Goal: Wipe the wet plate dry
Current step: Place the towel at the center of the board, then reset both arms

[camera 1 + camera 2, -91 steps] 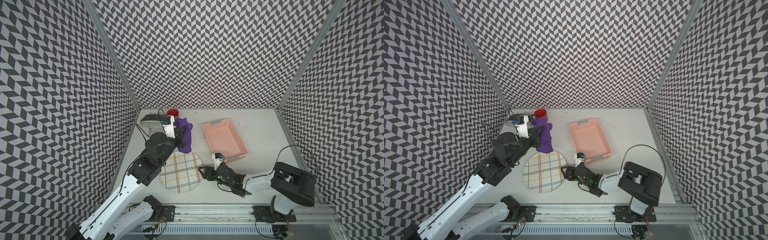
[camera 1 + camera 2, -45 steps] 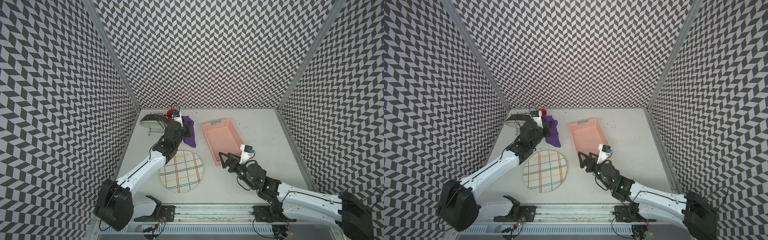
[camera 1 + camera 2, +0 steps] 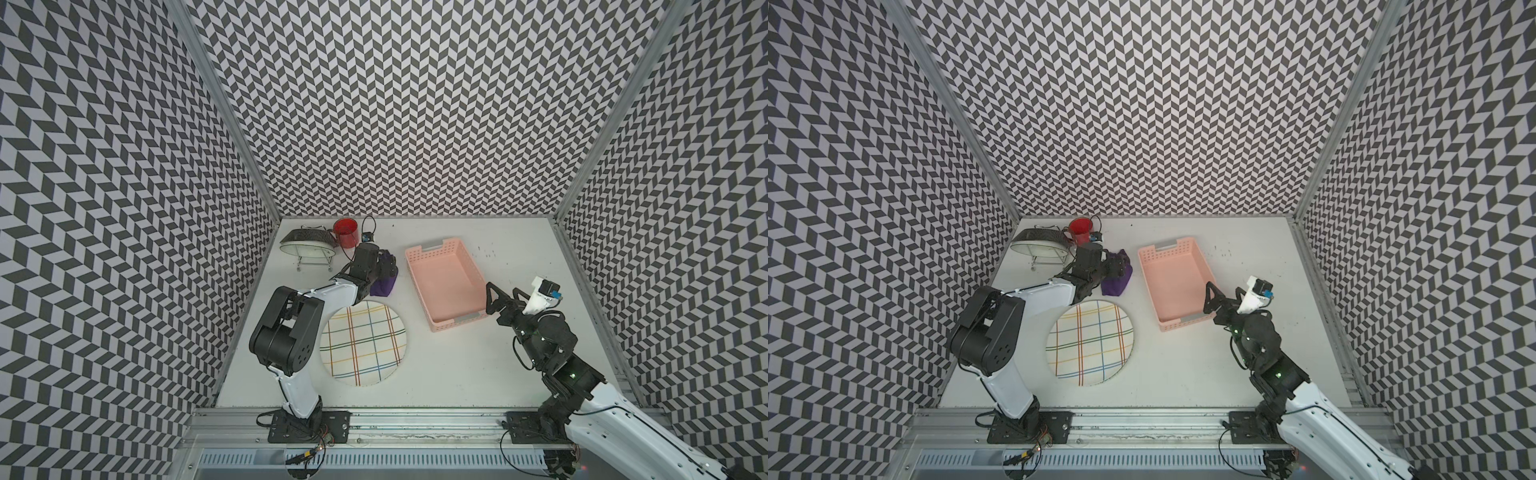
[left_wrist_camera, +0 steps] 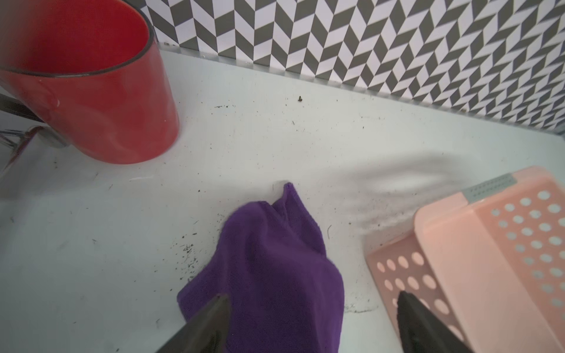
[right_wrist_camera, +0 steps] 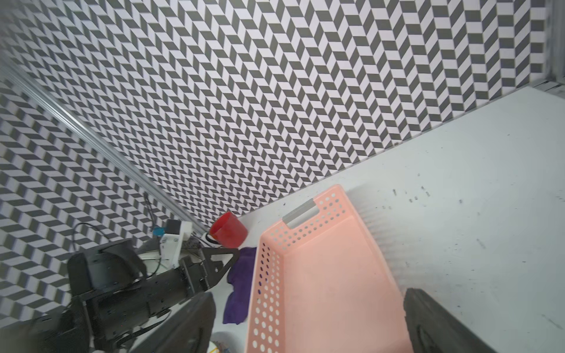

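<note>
top views both show speckled table (image 3: 457, 374), chevron walls (image 3: 415, 104), left gripper (image 3: 386, 266) and right gripper (image 3: 505, 293) spread apart.

The worktop (image 3: 519, 249) lies bare behind the pink basket (image 3: 453, 291) and on its side away from the purple cloth (image 3: 384, 286). Cloth, red cup (image 3: 346, 232) and dish rack (image 3: 308, 246) crowd its other side; the plaid plate (image 3: 363, 343) lies just clear of its front corner.

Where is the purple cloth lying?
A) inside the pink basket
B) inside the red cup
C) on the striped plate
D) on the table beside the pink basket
D: the purple cloth lies on the white table, next to the pink basket.
</note>
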You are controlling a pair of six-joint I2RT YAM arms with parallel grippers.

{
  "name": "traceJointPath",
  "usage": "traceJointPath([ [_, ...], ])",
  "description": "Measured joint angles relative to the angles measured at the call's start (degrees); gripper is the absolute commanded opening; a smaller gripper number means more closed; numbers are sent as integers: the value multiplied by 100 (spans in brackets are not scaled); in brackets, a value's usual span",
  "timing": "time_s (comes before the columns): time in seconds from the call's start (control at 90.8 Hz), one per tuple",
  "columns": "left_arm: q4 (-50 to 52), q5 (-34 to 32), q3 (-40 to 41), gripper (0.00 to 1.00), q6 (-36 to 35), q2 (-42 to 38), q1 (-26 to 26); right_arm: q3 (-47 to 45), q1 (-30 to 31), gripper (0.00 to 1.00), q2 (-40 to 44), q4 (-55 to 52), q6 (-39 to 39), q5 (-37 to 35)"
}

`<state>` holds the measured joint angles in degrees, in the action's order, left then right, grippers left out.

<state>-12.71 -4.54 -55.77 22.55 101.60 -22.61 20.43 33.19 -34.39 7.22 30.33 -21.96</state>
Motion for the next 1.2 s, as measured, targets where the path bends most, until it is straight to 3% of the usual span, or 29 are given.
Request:
traceJointPath([
  [0.143,-72,76,485,100,140,-577,-24,166,-352,100,37,-140,-354,-173],
  [0.353,-328,-219,1449,100,35,-3126,-85,142,-1045,100,-247,378,-739,-625],
  [0.496,-925,-800,2297,100,-439,-4734,-87,15,-1906,100,-1123,1283,-820,-793],
  [0.617,-1628,-1305,3403,100,-1021,-5563,-24,-107,-2503,100,-2341,2105,-861,-791],
  [0.903,-2938,-1814,4577,100,-2013,-5434,466,310,-2824,100,-4935,3399,-1596,-772],
  [1.201,-3696,-1784,4673,100,-2363,-4857,944,-57,-2686,100,-5320,5110,-2420,-634],
])
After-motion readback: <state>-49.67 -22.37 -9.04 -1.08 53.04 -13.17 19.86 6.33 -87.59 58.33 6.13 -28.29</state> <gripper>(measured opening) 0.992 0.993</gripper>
